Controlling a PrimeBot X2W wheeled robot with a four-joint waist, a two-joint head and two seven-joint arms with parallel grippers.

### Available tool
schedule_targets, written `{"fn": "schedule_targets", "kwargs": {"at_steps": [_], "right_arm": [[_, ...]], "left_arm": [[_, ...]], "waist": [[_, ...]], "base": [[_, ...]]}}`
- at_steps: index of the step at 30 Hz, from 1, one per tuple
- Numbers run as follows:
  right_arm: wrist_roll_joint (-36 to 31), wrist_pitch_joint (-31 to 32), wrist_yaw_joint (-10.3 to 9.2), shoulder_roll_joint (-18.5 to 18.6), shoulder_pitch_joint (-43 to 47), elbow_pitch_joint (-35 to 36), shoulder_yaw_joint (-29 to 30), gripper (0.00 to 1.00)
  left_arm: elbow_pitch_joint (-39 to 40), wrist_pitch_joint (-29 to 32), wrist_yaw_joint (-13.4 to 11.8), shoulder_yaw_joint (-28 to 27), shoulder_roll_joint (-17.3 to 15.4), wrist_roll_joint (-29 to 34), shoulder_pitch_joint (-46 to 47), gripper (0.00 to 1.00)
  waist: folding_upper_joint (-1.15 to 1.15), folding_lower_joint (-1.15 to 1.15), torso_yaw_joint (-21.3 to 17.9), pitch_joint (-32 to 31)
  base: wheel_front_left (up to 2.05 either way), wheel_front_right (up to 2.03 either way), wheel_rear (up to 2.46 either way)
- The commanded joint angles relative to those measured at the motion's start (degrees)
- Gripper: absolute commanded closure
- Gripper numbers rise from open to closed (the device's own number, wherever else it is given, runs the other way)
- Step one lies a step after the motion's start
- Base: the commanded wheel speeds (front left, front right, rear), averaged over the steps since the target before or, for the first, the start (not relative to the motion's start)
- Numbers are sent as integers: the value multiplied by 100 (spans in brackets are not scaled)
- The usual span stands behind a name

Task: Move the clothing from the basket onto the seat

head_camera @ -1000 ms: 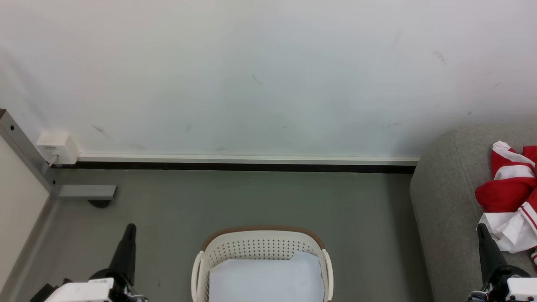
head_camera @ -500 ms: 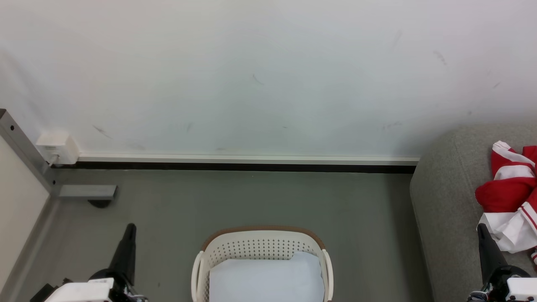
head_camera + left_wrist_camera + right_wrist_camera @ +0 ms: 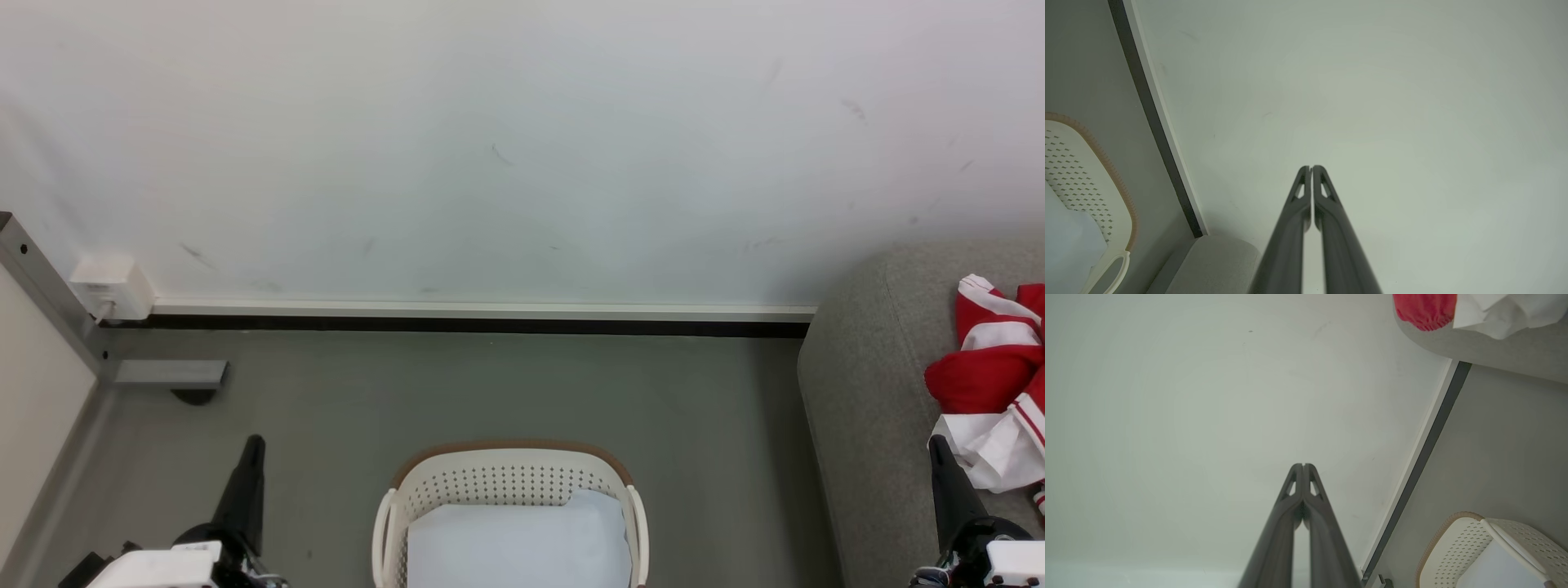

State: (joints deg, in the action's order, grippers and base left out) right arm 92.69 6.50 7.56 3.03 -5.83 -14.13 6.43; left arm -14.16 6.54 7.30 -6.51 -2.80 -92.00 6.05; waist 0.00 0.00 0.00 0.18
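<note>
The red-and-white clothing (image 3: 992,367) lies crumpled on the light-grey sofa (image 3: 865,392) at the right edge of the head view, a white-striped red sleeve at the far end and a white panel at the near end. The cream laundry basket (image 3: 506,478) stands on the grey floor (image 3: 490,384) at bottom centre, well apart from the sofa, its brown rim toward the wall (image 3: 490,147). A pale flat liner sheet (image 3: 518,543) lies inside it. The left gripper (image 3: 255,443) hangs at the lower left over the floor, left of the basket. In the left wrist view its fingers (image 3: 1290,228) are pressed together tip to tip with nothing between them, aimed at the wall. The right gripper (image 3: 936,443) rises at the lower right in front of the sofa, its dark tip just beside the white panel; whether it touches the fabric cannot be told. The right wrist view shows its fingers (image 3: 1278,535) likewise closed on nothing, with a red cuff and white cloth on the sofa's rounded edge at top right. A dark baseboard (image 3: 490,325) runs along the wall's foot, with a small white box (image 3: 113,287) beside a grey metal post (image 3: 49,302) at the left.
</note>
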Motion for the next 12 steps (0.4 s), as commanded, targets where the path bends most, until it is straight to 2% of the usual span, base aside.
{"fn": "schedule_targets", "kwargs": {"at_steps": [1,12], "right_arm": [[-41,15,-14,-15,-65,27,28,100],[-44,18,-14,-17,-65,27,29,100]], "left_arm": [[21,20,36,-10,-15,-77,38,100],[21,20,36,-10,-15,-77,38,100]], "waist": [[0,0,0,0],[0,0,0,0]], "base": [[0,0,0],[0,0,0]]}}
